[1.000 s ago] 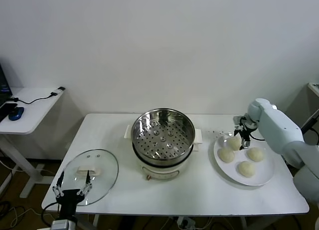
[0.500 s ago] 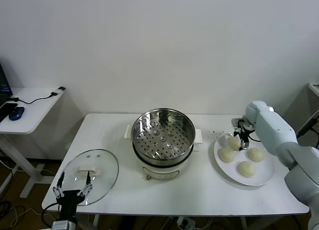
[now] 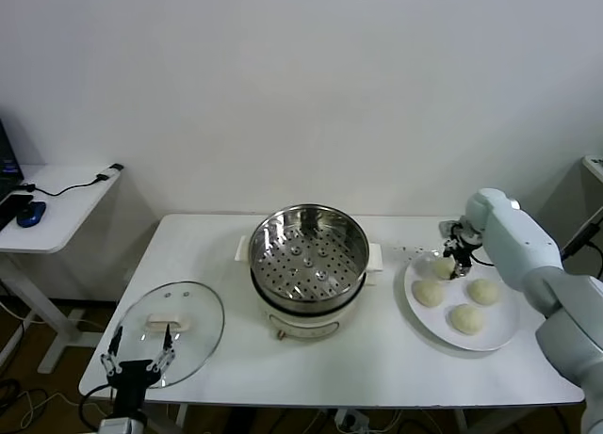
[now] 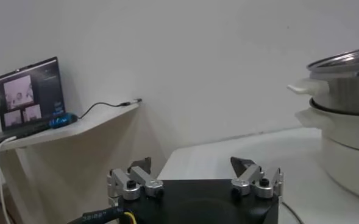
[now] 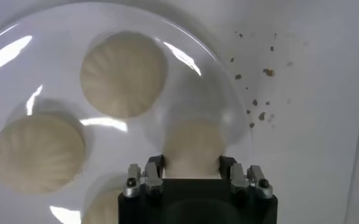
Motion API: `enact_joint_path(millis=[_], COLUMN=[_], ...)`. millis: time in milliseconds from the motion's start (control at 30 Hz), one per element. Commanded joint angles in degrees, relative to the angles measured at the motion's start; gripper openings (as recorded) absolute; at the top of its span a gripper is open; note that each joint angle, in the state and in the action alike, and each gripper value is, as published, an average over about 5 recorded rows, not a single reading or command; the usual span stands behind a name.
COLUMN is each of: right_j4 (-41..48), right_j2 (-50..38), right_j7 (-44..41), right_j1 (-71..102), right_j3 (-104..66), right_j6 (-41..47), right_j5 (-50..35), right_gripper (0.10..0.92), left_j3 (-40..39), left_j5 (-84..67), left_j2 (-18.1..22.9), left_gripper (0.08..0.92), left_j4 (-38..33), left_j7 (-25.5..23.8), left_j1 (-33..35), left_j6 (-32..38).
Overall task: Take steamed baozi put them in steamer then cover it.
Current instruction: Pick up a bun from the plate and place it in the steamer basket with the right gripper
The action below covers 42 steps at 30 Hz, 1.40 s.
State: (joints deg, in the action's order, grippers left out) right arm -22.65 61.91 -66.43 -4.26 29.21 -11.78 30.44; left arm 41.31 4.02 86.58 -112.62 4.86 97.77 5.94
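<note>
While four steamed baozi (image 3: 457, 291) sit on the white plate (image 3: 504, 332) near the right edge of the table (image 3: 377, 359), my right gripper (image 3: 457, 261) is down over the one at the plate's far rim, the bun farthest back. In my right wrist view that bun (image 5: 193, 148) lies between my two fingers (image 5: 149, 178), which have drawn in against its sides, so I am gripping it; it rests on the plate. The other three buns lie apart from one another on the plate, one just beside the gripped bun (image 5: 124, 73), one farther along the rim (image 5: 36, 153), and one mostly hidden under my gripper body. A scatter of small dark crumbs (image 5: 259, 79) dots the table just beyond the plate's far rim. The steamer (image 3: 308, 253) stands at the middle of the table on its white cooker base (image 3: 311, 323), uncovered, its perforated bottom bare of buns. The cover (image 3: 173, 331) lies flat near the table's front left corner, its white handle up. My left gripper (image 3: 138, 351) hangs at that front left edge, just at the near rim of the cover, its fingers spread wide and holding nothing. Off to the left, a small side desk (image 3: 57, 208) carries a cable and a blue mouse (image 3: 30, 213).
</note>
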Motion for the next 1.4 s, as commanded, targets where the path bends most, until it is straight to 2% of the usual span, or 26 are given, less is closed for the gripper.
enact_joint_path(millis=[33,233,400,600,900,1200,1400], right_j4=[-2.91,-14.64,-20.86,-28.39,-40.32,-36.44,-35.43], right_j2=[-1.48,-4.83,-2.59,2.83,10.61,18.03,20.06], right_j7=[-1.28,-5.68,-7.54,-7.4,-6.01,-1.66,-0.63], right_j1=[-1.83,-12.94,-24.17,-31.95,-30.99,-19.14,-14.38], right_j3=[2.94,19.2,29.23,33.55,31.38,24.18,23.66], right_j6=[-1.5,-6.67,-11.97,-18.74,-25.23,-32.42,-33.09], right_j5=[-3.14,-14.19,-20.29,-21.31,-11.63,8.75,12.7], right_gripper=[0.589,0.586,0.588,0.593,0.595,0.594,0.594], left_j3=[0.01,0.05,0.05,-0.03,0.2,0.56,0.68], left_j5=[0.03,-0.01,-0.04,0.16,0.25,-0.08,-0.07], left_j2=[0.07,0.07,0.09,0.17,0.09,0.01,0.14], left_gripper=[0.823,0.823,0.823,0.823,0.823,0.823,0.823], left_j4=[-0.14,-0.46,-0.77,-1.51,-1.42,-1.9,-1.51], left_j7=[0.01,0.03,-0.01,-0.51,-0.73,-0.69,-0.61], left_j1=[0.08,0.62,1.18,1.76,3.04,3.68,3.49], left_j6=[0.04,0.17,0.31,0.06,0.08,0.27,0.37])
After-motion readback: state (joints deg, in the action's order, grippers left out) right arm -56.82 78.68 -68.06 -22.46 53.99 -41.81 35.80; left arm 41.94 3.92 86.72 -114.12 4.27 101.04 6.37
